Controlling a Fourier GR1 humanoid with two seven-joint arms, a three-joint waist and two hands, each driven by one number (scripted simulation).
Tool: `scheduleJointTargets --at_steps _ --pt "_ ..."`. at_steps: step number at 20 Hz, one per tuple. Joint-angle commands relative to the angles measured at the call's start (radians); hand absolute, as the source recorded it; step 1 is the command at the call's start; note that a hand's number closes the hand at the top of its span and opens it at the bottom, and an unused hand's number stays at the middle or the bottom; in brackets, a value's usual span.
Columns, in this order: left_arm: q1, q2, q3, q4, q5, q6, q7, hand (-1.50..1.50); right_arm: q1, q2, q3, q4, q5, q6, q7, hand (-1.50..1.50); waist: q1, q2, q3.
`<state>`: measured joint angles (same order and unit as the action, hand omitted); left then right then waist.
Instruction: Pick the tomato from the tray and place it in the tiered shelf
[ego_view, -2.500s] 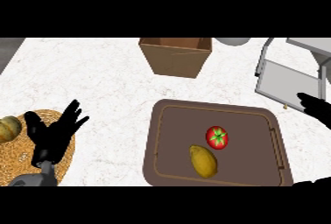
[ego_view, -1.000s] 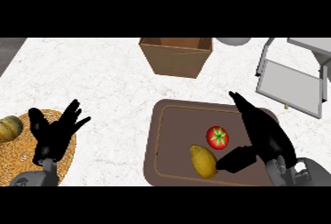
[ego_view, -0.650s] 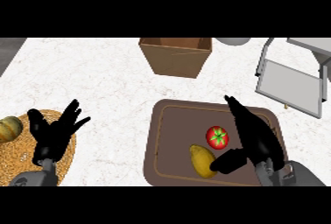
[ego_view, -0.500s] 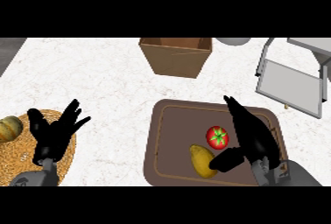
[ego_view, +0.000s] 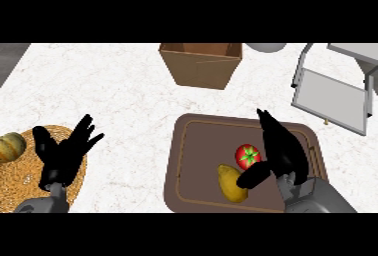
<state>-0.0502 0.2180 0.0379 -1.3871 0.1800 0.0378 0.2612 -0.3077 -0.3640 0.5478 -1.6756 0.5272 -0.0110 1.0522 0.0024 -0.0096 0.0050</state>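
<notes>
- One brown tray (ego_view: 193, 165) lies on the white marbled counter (ego_view: 125, 95), right of centre, its near edge close to the lower edge of the view.
- Two items lie in the tray: one red tomato (ego_view: 246, 155) with a green stem, near the middle, and one yellow fruit (ego_view: 232, 183) just beside it on the near-left.
- Right hand (ego_view: 282, 150): over the right half of the tray, fingers straight and pointing away from the robot, thumb reaching left under the tomato; the hand is released, its fingers not curled round anything. It stands just right of the tomato; actual contact cannot be told.
- Left hand (ego_view: 65, 152): at lower left, fingers spread and up, resting open over one round woven mat (ego_view: 22, 175).
- One orange-brown pumpkin-like object (ego_view: 10, 146) sits at the mat's left edge, cut by the frame.
- One open cardboard box (ego_view: 201, 63) stands at the far edge, centre.
- One grey tiered shelf (ego_view: 334, 90) stands at far right, partly out of view, well apart from the tomato; bare counter lies between the shelf's near corner and the tray's far-right corner.
- One pale round object (ego_view: 266, 46) shows at the top edge between the box and the shelf.
- Open counter spreads widely between the mat and the tray and across the far left.
</notes>
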Motion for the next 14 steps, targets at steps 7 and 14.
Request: scheduleJointTargets --at_steps 7,14 --pt "0.006 -0.031 -0.008 0.037 -0.036 0.001 0.024 0.0 0.015 0.134 -0.035 0.133 0.126 -0.023 -0.083 -1.5 -0.001 0.01 -0.005" --pt "0.001 -0.007 0.011 0.036 -0.033 -0.018 0.019 0.0 0.015 0.076 -0.027 0.21 0.018 0.158 -0.242 1.5 0.001 0.015 -0.005"
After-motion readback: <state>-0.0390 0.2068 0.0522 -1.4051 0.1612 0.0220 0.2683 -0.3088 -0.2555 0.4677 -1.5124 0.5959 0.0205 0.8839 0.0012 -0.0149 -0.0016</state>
